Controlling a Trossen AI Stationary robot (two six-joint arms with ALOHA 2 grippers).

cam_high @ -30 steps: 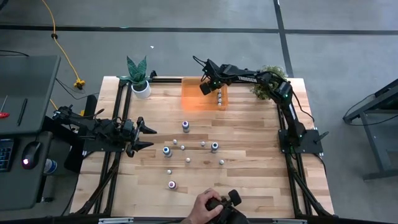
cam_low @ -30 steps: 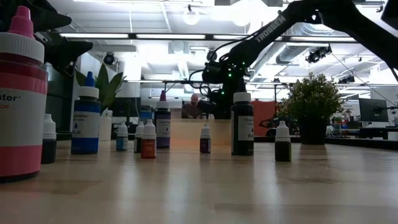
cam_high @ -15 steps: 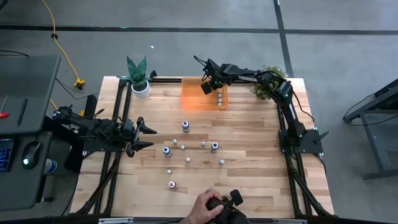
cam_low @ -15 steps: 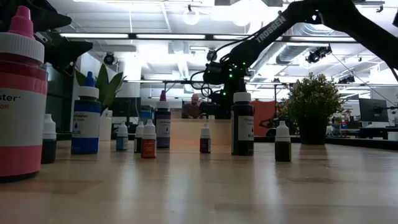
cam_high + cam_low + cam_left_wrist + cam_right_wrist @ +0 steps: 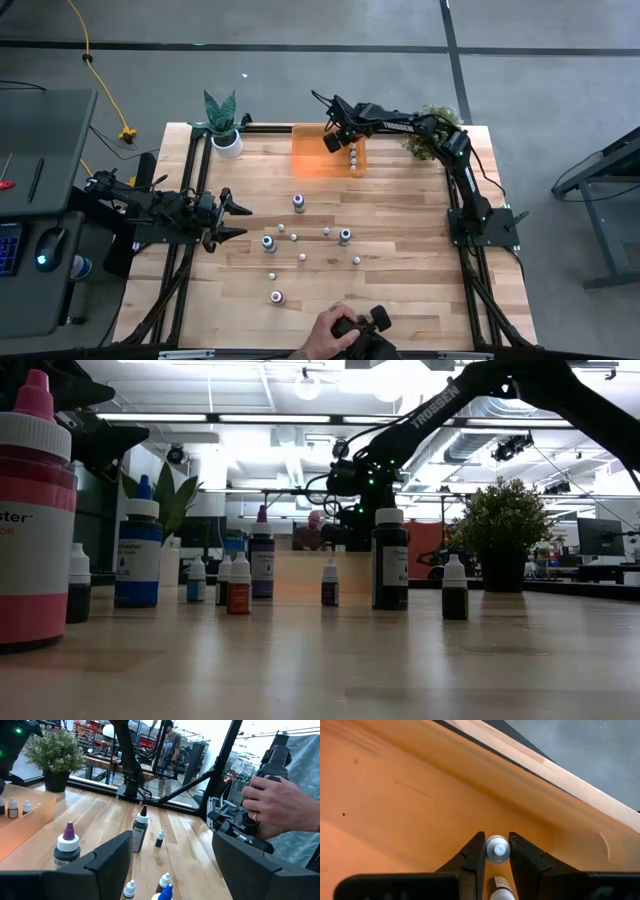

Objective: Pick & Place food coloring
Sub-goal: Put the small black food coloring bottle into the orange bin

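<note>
My right gripper (image 5: 497, 851) has its fingers closed narrowly on the cap of a small dropper bottle (image 5: 497, 849), seen end-on: its long axis runs straight down, cap pointing up at the wrist, standing upright. It hangs inside the orange tray (image 5: 312, 158), toward the tray's 3 o'clock side, next to other droppers (image 5: 353, 155) already in it (I judge release comes next). Farther out, at the table's 9 o'clock edge, my left gripper (image 5: 232, 220) waits with its fingers spread wide and empty; the remaining bottles (image 5: 298, 202) stand mid-table.
</note>
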